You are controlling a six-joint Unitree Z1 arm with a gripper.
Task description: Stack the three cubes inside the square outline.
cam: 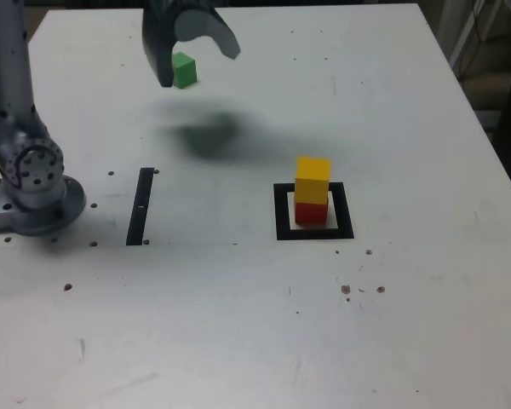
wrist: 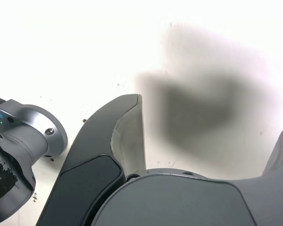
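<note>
At the table's (cam: 238, 341) eleven o'clock, the end effector (cam: 196, 58) hangs spread, empty, near the green cube (cam: 184, 71); a careless placement could topple the yellow cube (cam: 312, 179) off the red cube (cam: 310, 213).

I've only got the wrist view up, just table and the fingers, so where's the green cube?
Observer: The green cube sits on the table at the far side in the exterior view, apart from the stack.
Operator: What stack?
Observer: The yellow cube rests on the red cube inside the square outline.
Operator: How close is my gripper to the green one?
Observer: The gripper hangs open above the table, and in the exterior view the green cube shows between its fingers; it's well above the cube, not touching it.
</note>
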